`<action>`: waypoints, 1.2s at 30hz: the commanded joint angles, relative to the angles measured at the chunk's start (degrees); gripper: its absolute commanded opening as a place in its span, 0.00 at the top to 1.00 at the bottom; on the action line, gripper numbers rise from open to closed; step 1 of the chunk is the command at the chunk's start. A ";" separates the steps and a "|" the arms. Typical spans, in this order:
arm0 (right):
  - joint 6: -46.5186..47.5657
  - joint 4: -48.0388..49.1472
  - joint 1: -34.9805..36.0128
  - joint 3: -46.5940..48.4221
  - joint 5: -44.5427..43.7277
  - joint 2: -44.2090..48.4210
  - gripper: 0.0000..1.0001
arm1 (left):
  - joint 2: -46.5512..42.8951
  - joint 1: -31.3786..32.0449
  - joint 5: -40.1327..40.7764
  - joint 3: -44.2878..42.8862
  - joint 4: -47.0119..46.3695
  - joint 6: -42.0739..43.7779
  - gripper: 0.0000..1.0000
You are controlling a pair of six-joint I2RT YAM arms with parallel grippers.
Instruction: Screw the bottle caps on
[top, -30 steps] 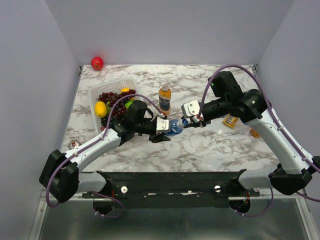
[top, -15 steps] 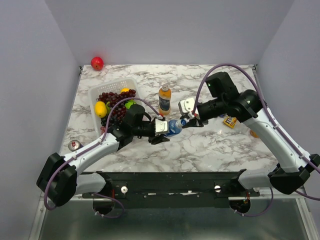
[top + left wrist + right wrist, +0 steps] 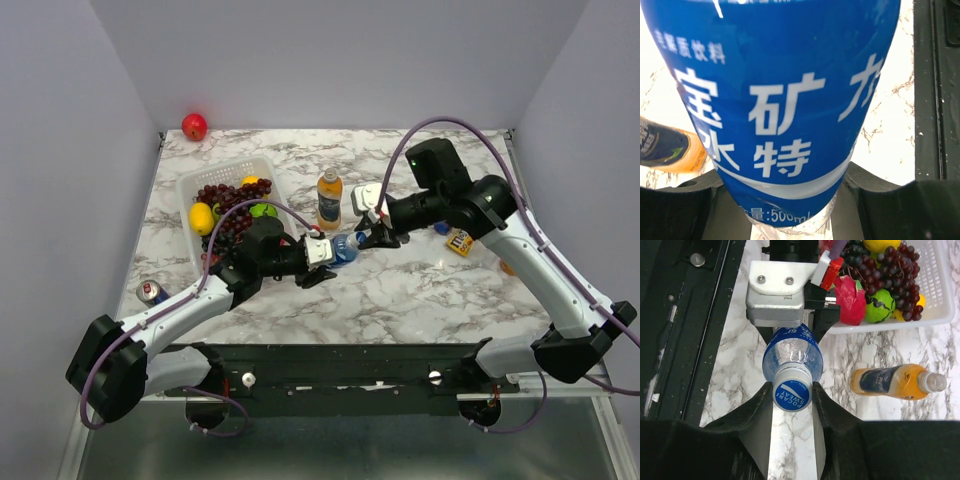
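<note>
My left gripper (image 3: 333, 256) is shut on a clear bottle with a blue label (image 3: 345, 249) and holds it on its side above the table. The label fills the left wrist view (image 3: 780, 100), with a dark finger (image 3: 885, 200) at each lower corner. The bottle's blue cap (image 3: 793, 396) sits on its neck between the fingers of my right gripper (image 3: 792, 389), which close on its sides. In the top view my right gripper (image 3: 372, 236) meets the bottle's mouth. An orange drink bottle with a white cap (image 3: 329, 198) lies on its side behind.
A white basket (image 3: 190, 185) of grapes and fruit stands at the left. A red apple (image 3: 194, 126) lies at the far left corner. A drink can (image 3: 151, 292) is near the left edge. A candy pack (image 3: 459, 241) and a blue object (image 3: 440, 228) lie under my right arm.
Both grippers and the bottle between them have shifted a little left and toward the back. The drink can at the left edge now shows more fully.
</note>
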State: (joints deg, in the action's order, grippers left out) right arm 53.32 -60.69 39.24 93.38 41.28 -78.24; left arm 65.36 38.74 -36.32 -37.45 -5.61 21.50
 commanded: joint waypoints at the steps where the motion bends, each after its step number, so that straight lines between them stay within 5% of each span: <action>1: -9.79 -1.90 -0.48 -1.27 -4.09 -2.62 0.71 | -1.91 0.37 5.45 -3.76 -11.35 -4.35 1.00; 10: -40.38 7.34 -0.48 -2.77 -14.03 -5.87 0.71 | -0.24 2.21 17.24 -5.17 -12.15 -7.52 1.00; 13: -44.61 7.25 -0.48 -1.98 -14.99 -7.45 0.66 | 0.03 2.39 18.03 -4.12 -12.15 -7.70 1.00; 14: -45.23 7.60 -0.48 -1.63 -15.08 -7.72 0.58 | 0.11 2.39 18.30 -3.95 -11.80 -8.74 1.00; 26: -34.35 1.21 -0.57 10.76 -16.67 -8.43 0.16 | -0.59 2.13 12.50 1.85 -8.72 -14.72 1.00; 27: -33.55 0.05 -0.57 10.85 -16.41 -8.08 0.03 | -0.59 1.95 12.15 1.94 -8.72 -15.34 1.00; 36: -17.76 0.73 -3.56 2.52 -10.43 2.99 0.00 | 0.47 -0.33 3.45 1.24 -8.81 -15.70 1.00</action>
State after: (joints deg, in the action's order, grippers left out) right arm 24.88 -60.73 36.82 99.24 27.55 -80.44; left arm 65.80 39.27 -26.28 -35.68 -12.53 6.11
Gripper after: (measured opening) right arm 0.995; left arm 0.578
